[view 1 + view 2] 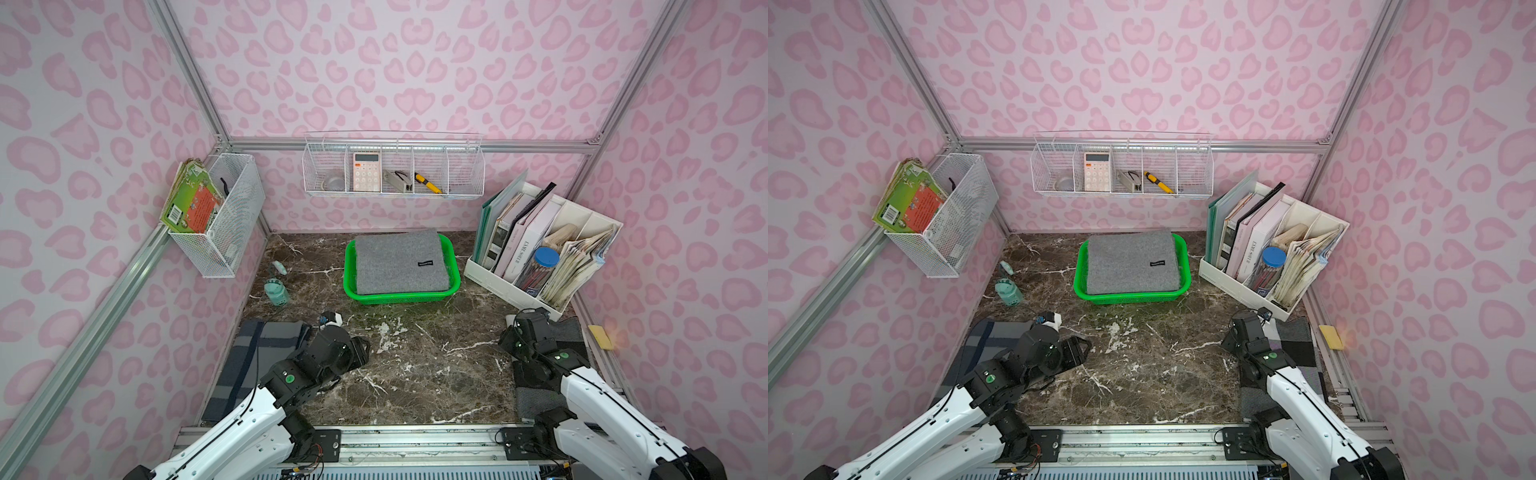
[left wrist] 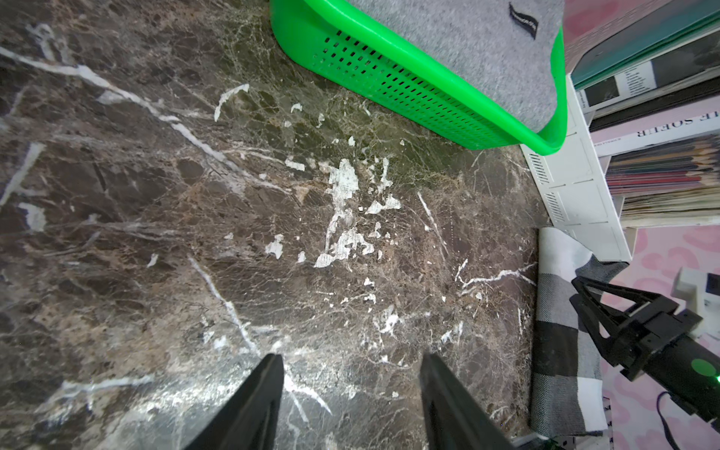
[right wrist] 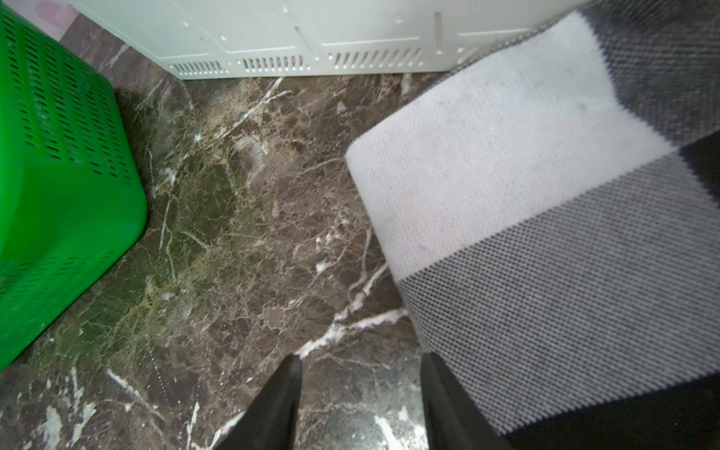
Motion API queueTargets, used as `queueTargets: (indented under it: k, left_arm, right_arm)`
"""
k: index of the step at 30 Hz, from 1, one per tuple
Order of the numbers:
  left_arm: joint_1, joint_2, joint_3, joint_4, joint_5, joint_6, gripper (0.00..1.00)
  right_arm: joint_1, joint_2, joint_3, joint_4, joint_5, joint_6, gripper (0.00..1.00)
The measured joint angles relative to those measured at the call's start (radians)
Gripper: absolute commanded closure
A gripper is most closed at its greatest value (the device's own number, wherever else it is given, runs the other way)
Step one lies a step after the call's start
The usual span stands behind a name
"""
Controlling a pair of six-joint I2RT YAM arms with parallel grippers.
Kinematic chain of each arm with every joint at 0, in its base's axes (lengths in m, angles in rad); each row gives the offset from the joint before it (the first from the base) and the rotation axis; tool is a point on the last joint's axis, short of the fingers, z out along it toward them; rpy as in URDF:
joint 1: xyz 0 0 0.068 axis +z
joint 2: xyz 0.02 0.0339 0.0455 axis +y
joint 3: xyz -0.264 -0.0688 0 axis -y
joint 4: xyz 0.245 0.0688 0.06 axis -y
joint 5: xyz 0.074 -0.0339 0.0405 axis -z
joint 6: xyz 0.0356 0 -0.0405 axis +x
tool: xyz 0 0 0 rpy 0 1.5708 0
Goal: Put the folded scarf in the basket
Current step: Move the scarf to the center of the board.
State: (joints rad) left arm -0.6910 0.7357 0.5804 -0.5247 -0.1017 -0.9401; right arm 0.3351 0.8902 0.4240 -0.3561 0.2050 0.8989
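Grey folded scarf sits in the green basket at the far centre of the counter, seen in both top views; its far edge covers the basket's back rim. Left pincer: fingers apart, nothing between them, over bare counter in front of the basket. Right pincer: fingers also apart, empty, over bare counter just beside a black-white checked cloth. Blue-grey striped cloth lies under the left arm.
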Motion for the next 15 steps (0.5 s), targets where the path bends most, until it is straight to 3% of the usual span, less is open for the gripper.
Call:
queueTargets:
  k: [4,9,11,15]
  left_arm:
    - [0.0,0.033,0.018,-0.007,-0.014,-0.023,0.29]
    - [0.0,0.037,0.025,-0.021,-0.048,-0.055,0.26]
    - [0.0,0.03,0.025,-0.031,-0.064,-0.063,0.26]
    - [0.0,0.018,0.026,-0.074,-0.105,-0.116,0.26]
  right_arm:
    - [-0.002,-0.011,-0.027,-0.032,0.044,-0.004,0.34]
    - [-0.008,-0.007,-0.06,-0.045,0.079,0.016,0.33]
    - [-0.008,-0.006,-0.072,-0.044,0.082,0.018,0.34]
    - [-0.012,0.003,-0.091,-0.034,0.08,0.021,0.47]
